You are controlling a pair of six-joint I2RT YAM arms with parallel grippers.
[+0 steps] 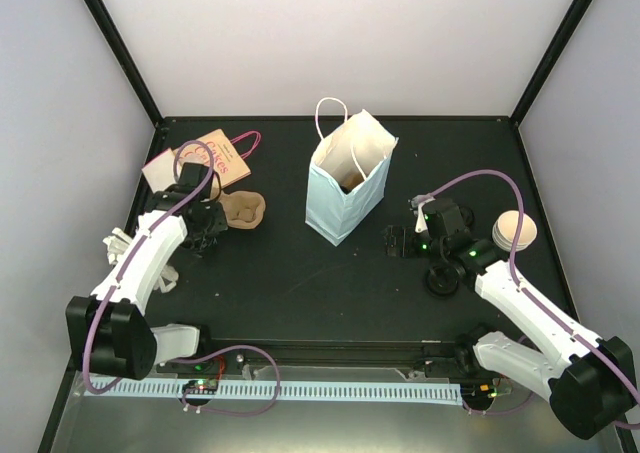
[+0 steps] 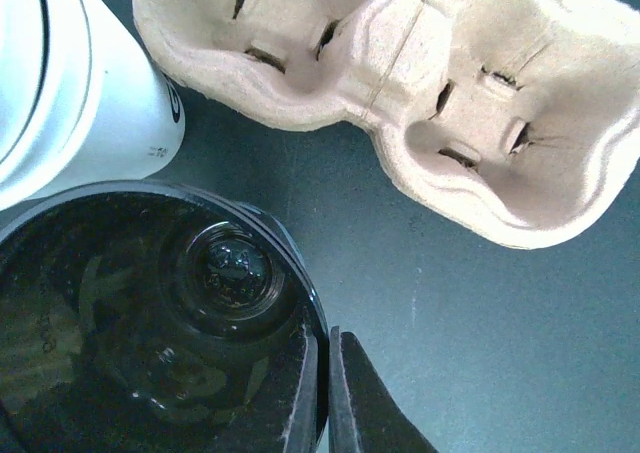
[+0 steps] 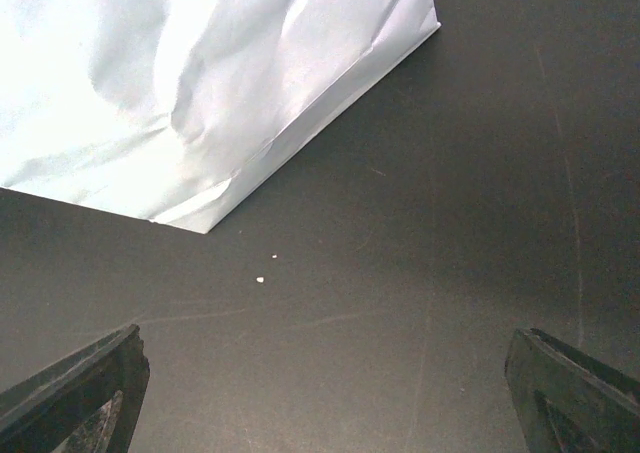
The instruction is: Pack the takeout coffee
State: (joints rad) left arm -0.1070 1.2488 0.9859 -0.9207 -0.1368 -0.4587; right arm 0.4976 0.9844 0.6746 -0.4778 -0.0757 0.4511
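Observation:
In the left wrist view my left gripper [image 2: 327, 385] is shut on the rim of a black plastic cup [image 2: 150, 313]. The cup lies over the dark table beside a white paper cup [image 2: 70, 83]. A pulp cup carrier [image 2: 420, 83] lies just beyond them, also in the top view [image 1: 243, 210], right of the left gripper [image 1: 205, 228]. The pale blue paper bag [image 1: 345, 183] stands open in the middle. My right gripper [image 1: 400, 241] is wide open and empty, low over the table, right of the bag [image 3: 200, 83].
A flat brown bag with pink print [image 1: 215, 158] lies at the back left. A white cup with a tan top [image 1: 515, 231] stands at the right, and a black lid [image 1: 440, 278] lies by the right arm. Bare table [image 1: 300, 283] lies in front of the bag.

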